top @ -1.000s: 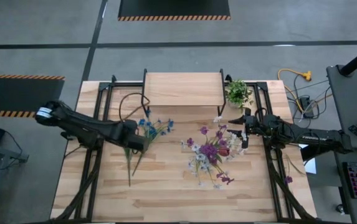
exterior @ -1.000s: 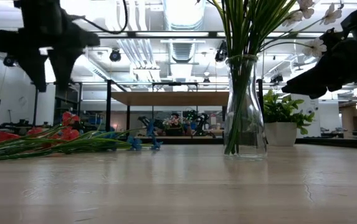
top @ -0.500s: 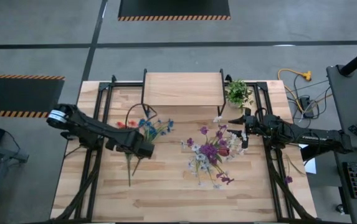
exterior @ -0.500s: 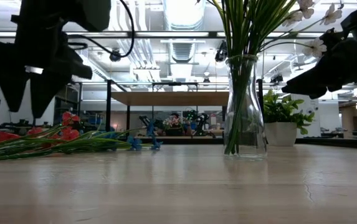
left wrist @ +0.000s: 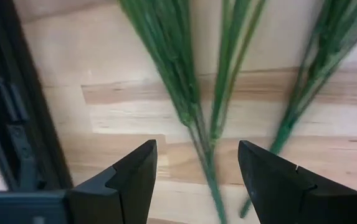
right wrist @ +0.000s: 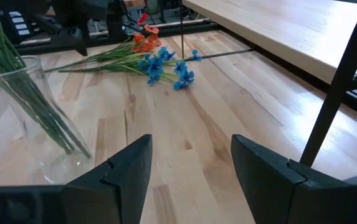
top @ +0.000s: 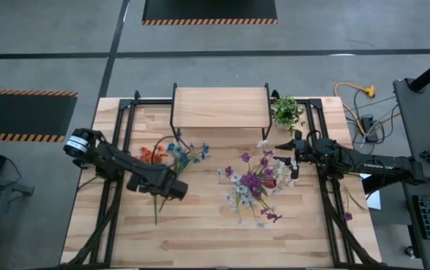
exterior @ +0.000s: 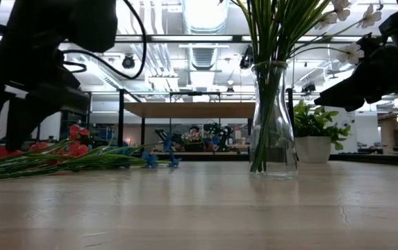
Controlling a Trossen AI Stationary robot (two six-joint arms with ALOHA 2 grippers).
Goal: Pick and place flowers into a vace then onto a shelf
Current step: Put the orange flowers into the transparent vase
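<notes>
Left wrist view: left pincer (left wrist: 197, 171) open astride flower stems (left wrist: 194, 106).

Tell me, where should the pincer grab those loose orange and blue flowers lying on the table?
On the bare green stems, from straight above. The loose orange and blue flowers lie flat on the wood-plank table, stems bunched and trailing toward its front. The open left pincer already straddles them.

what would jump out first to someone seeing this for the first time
The clear vase, packed with green stems, stands mid-table right of centre. Loose red and blue flowers lie flat at the left, in front of the shelf. The left hand hangs open over their stems; the right hand waits open beside the vase.
</notes>
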